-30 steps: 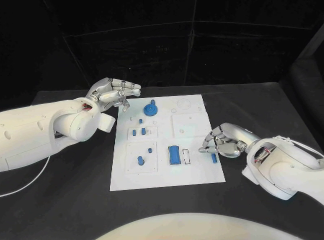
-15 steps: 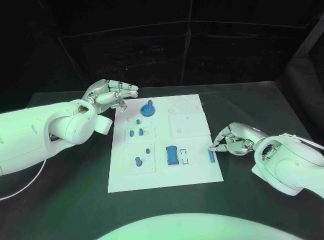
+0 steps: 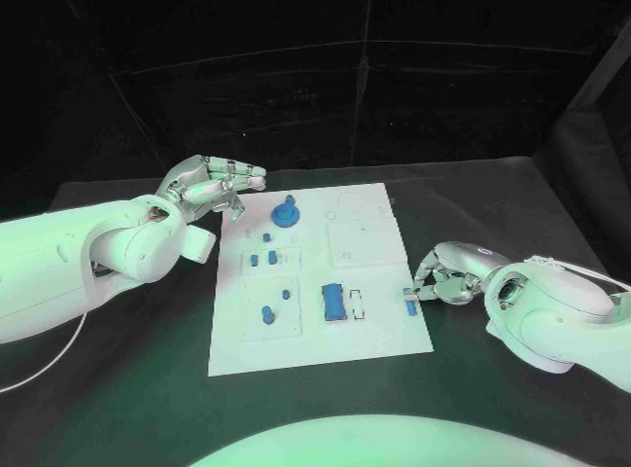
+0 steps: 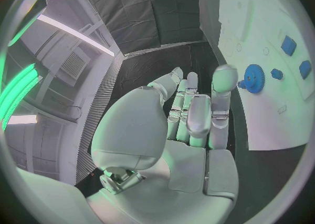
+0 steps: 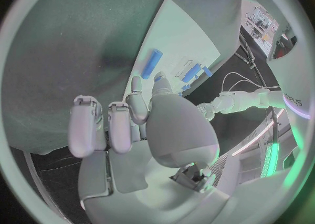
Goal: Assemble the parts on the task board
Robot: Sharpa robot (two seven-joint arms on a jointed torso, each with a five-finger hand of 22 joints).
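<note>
Right hand [image 3: 441,275] just beside blue part [image 3: 410,305].

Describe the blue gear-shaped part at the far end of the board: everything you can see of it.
The blue gear is a round toothed disc with a raised hub or knob at its centre, plastic by its look. It sits on the task board near its far edge, on the left hand's side. Nothing touches it; that hand hovers beside the board, apart from it. Whether it is fully seated cannot be told.

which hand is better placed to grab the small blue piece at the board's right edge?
Right. The right hand sits at the task board's right edge, fingertips beside the small blue piece. The left hand hovers off the far left corner, near the blue gear.
</note>
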